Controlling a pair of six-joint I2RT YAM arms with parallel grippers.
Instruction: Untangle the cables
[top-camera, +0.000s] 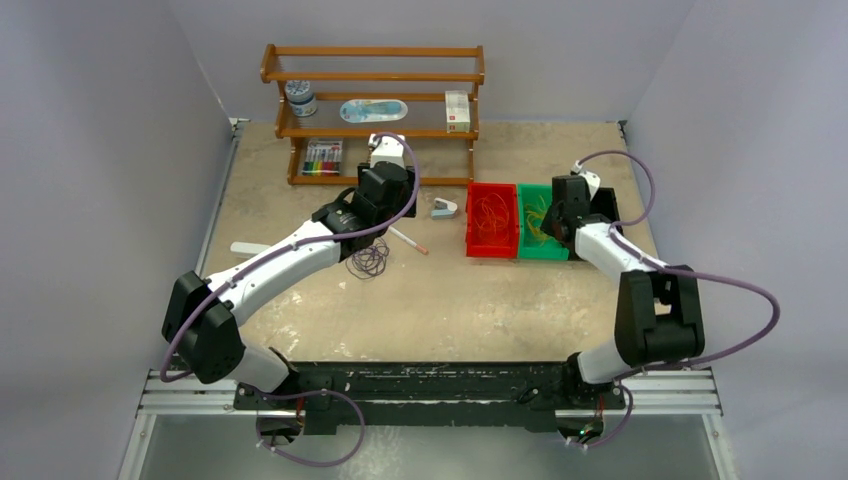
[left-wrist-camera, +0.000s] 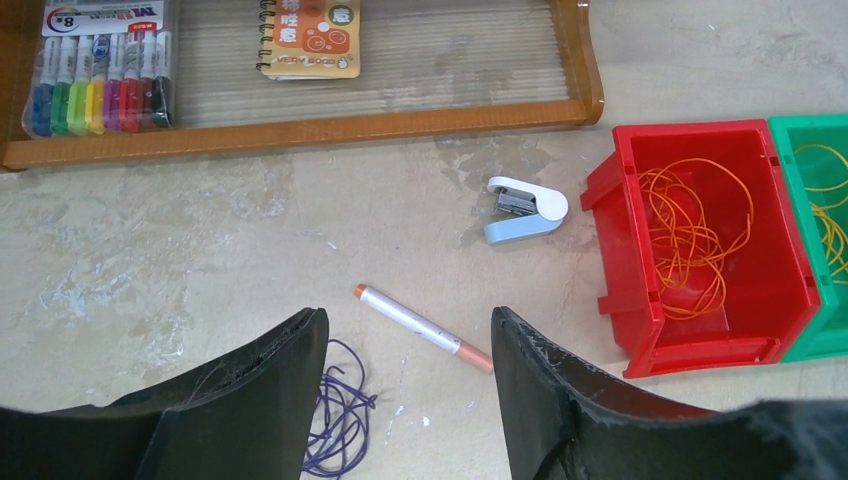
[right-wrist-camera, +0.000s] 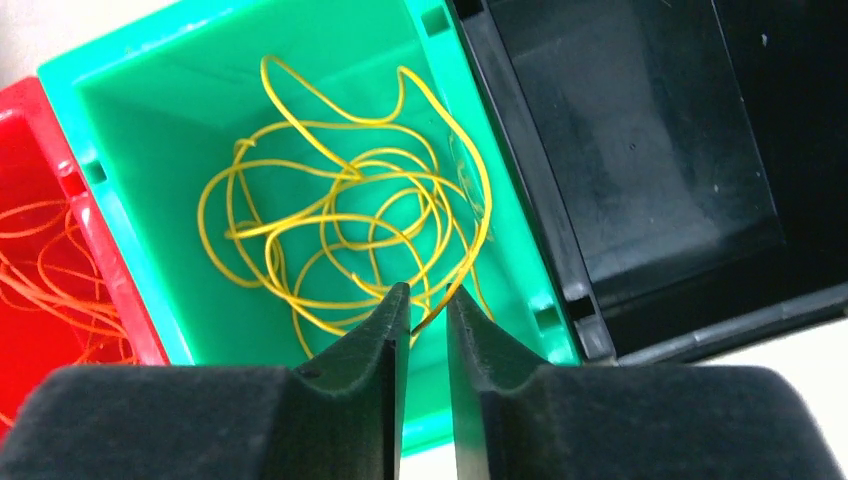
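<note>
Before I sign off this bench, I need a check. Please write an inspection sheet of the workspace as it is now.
Surface: beige table, stained and scuffed.
Job's things: orange cable in red bin; yellow cable in green bin; purple cable loose on the table; black bin, nothing seen inside.
Clutter: pen and stapler on the table.
Hands: left hand open, near the purple cable; right hand over the green bin, jaws narrow but apart, a yellow strand at the tips.
Cables: lilac hoses loop along both arms.
Surroundings: wooden rack with marker set and notebook; pale walls.
</note>
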